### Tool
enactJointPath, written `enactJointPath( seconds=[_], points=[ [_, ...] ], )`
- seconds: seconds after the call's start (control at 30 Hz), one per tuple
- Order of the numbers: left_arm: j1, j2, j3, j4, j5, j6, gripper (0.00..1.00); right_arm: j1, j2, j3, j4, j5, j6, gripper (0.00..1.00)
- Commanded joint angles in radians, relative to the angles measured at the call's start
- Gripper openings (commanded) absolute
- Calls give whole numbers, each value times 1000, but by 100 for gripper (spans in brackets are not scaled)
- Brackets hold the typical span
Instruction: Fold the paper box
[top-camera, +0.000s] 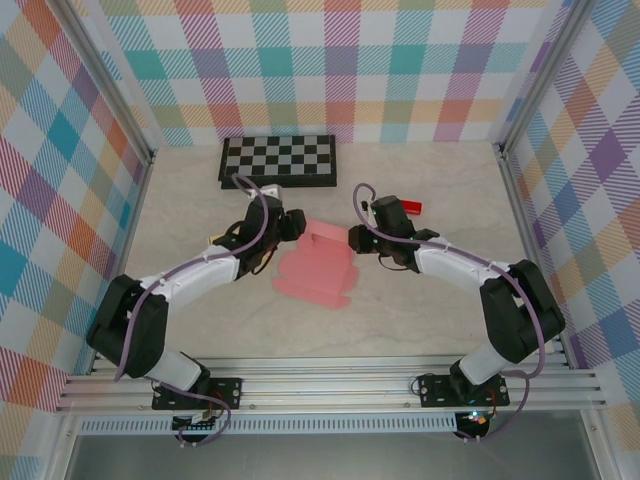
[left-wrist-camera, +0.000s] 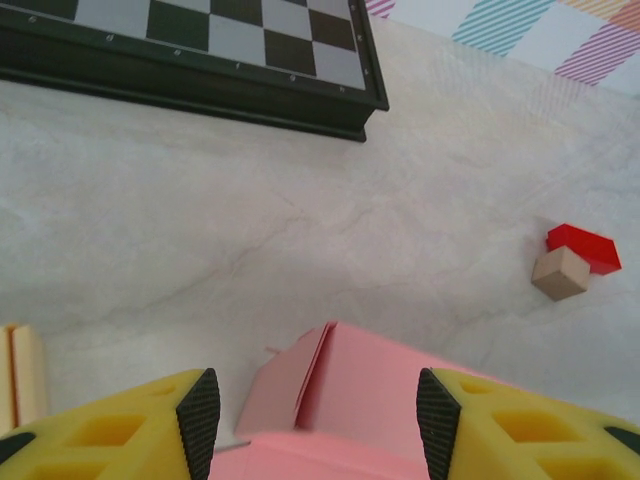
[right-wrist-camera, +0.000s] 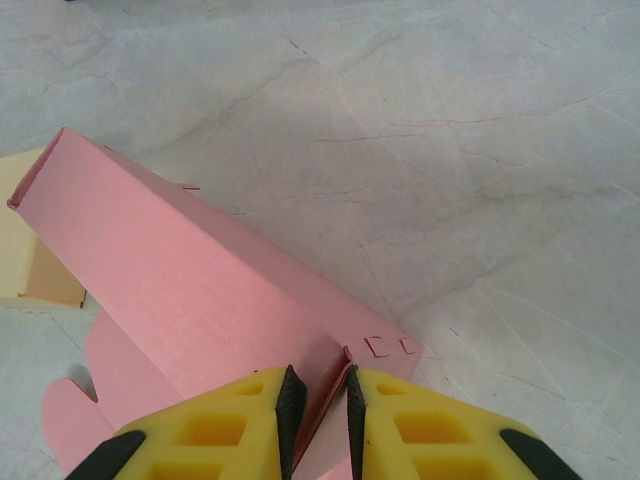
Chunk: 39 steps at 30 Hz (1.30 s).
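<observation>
Pink paper box (top-camera: 318, 262) sits mid-tabletop (top-camera: 440, 320), between the two arms; partly folded, with flat panels spread toward the near side and one long panel raised at a slant along the far side.

Right hand (right-wrist-camera: 320, 402) is at the box's right end; its yellow fingers are drawn almost together and nip a thin upright edge of the pink card between the black pads; firm hold, as far as I can see from the wrist view.

Left hand (left-wrist-camera: 318, 420) is at the box's left end; the jaws stand well apart and straddle a folded flap; clear air beside the left pad (left-wrist-camera: 198, 418); on the other side the card runs close to the pad, and contact cannot be judged from here; nothing gripped.

Chessboard (top-camera: 279, 160) lies at the far edge of the tabletop, well apart from the box. Red block (left-wrist-camera: 583, 247) rests touching a tan block (left-wrist-camera: 559, 273) to the right of the box, beyond the right hand. A cream-coloured piece (right-wrist-camera: 35, 250) lies to the left of the box, under the left arm; possibly another block, too little shows.
</observation>
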Motion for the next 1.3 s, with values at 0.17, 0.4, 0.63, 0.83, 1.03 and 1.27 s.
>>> enactJointPath(
  seconds=[0.17, 0.4, 0.63, 0.83, 1.03, 1.27],
  points=[
    [17, 115, 90, -75, 56, 16, 55, 7, 52, -32, -169, 11, -21, 23],
    [23, 23, -28, -63, 80, 288, 54, 8, 60, -11, -188, 9, -42, 23],
    [46, 71, -200, 162, 140, 436, 55, 6, 91, 57, -254, 16, -139, 23],
    [44, 186, -204, 459, 164, 410, 66, -2, 144, 140, -310, -23, -197, 24],
    [44, 308, -78, 451, 143, 411, 70, -75, 227, 270, -413, -142, -288, 24],
    [43, 315, -49, 466, 120, 418, 62, -153, 326, 396, -510, -239, -366, 23]
  ],
)
